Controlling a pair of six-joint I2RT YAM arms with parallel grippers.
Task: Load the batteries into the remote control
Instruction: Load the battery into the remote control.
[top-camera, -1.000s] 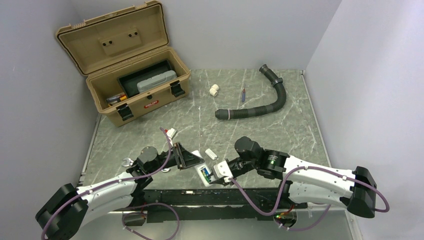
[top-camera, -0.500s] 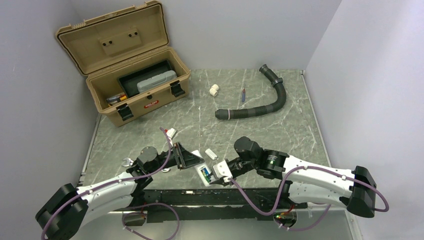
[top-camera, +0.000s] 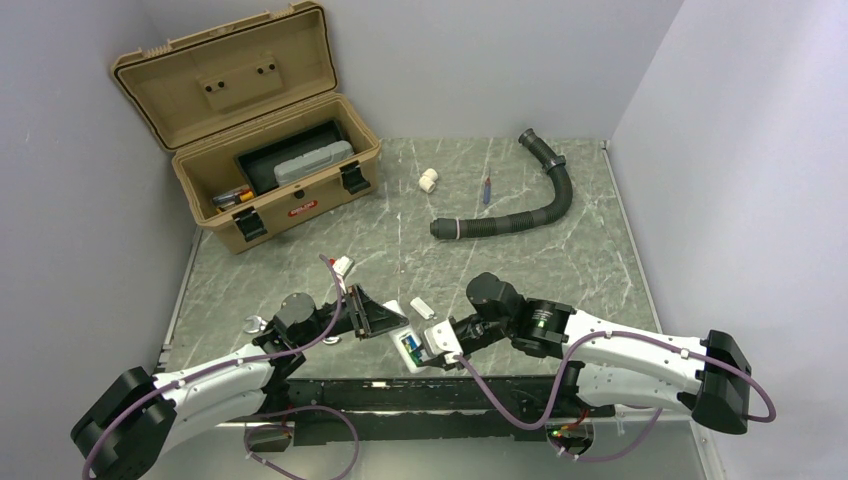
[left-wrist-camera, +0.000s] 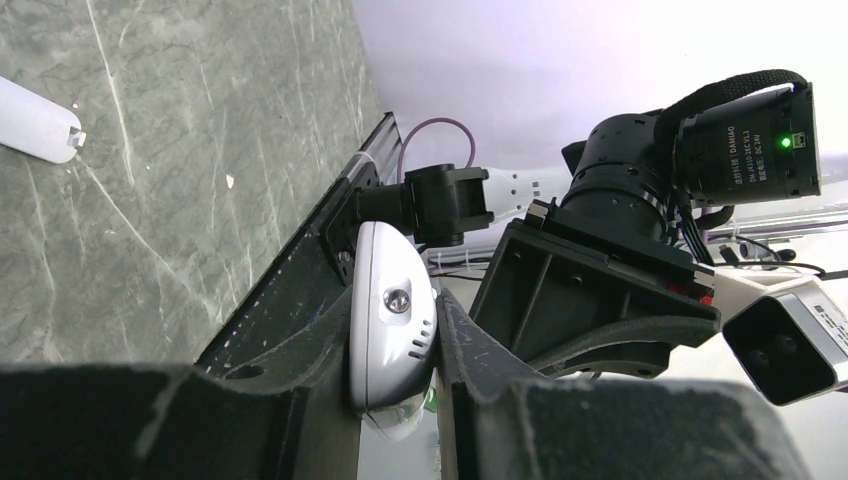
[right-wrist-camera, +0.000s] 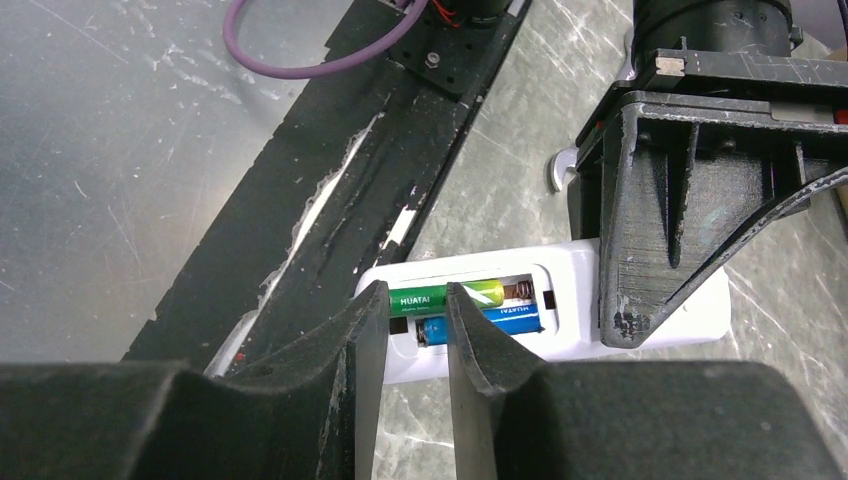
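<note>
Both batteries (right-wrist-camera: 418, 298) in the remote at the right fingertips (right-wrist-camera: 365, 322) (contact unclear)

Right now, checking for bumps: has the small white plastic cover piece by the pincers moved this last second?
No. The small white plastic cover piece keeps its spot and angle against the pale veins of the green marbled tabletop.

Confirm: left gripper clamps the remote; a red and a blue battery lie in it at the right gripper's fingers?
No: the right wrist view shows a green battery, not red; left gripper clamps the remote, blue battery lies alongside at the right gripper.
</note>
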